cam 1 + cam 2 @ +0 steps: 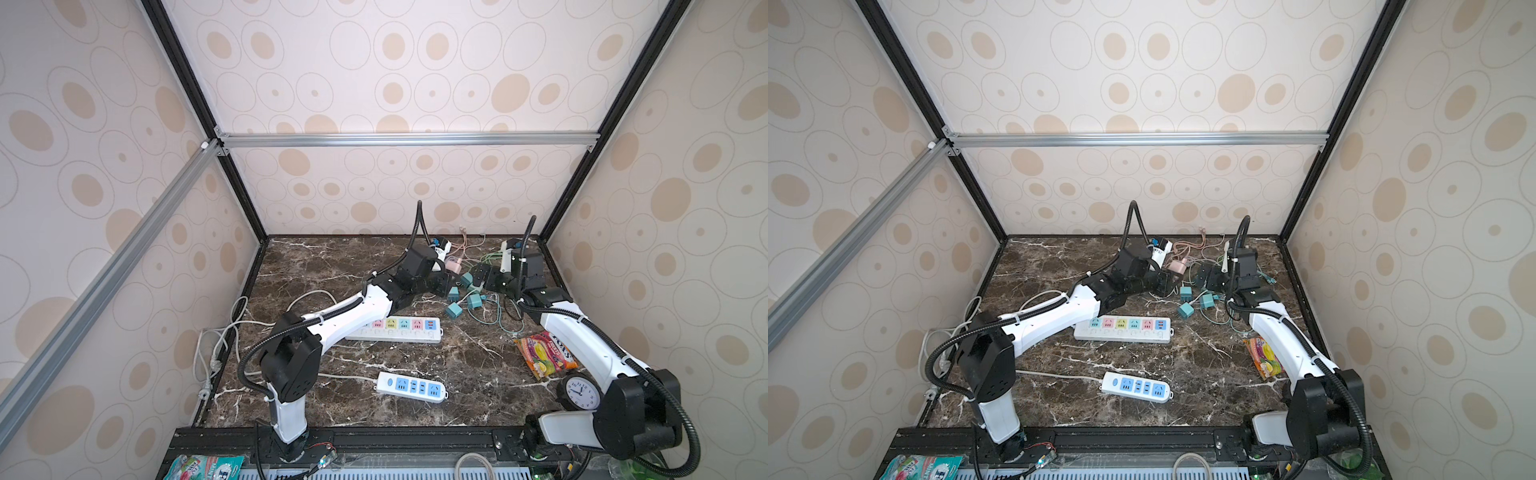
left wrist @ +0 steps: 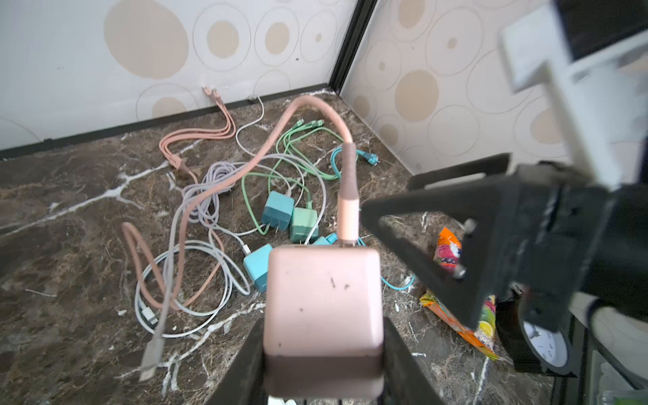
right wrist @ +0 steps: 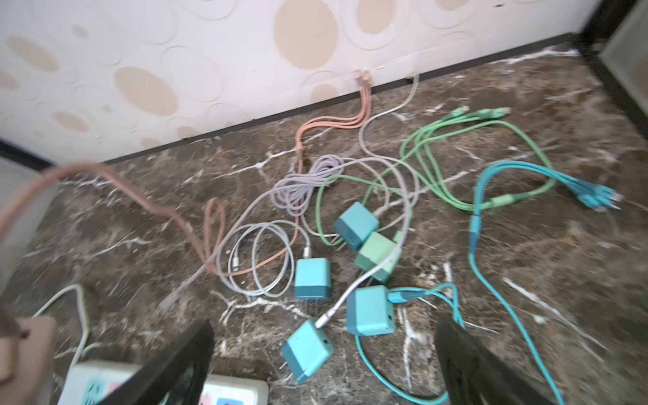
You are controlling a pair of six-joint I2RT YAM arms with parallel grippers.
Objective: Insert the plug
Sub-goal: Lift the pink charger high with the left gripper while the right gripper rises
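My left gripper (image 2: 324,354) clamps the pink charger (image 2: 322,298), right gripper (image 3: 324,324) gapes empty; I fear the trailing cable (image 2: 347,164) snagging and twisting it askew

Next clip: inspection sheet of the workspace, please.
Surface: dark marble tabletop, crowded at the back.
Job's things: pink plug held; multicolour power strip and blue power strip lie flat, visible sockets empty.
Clutter: teal chargers, snack packet, clock.
Grippers: left gripper shut on pink plug; right gripper open, empty.
Cables: loose tangle at the back; pink cable leaves the plug.
Surroundings: patterned walls, metal frame.
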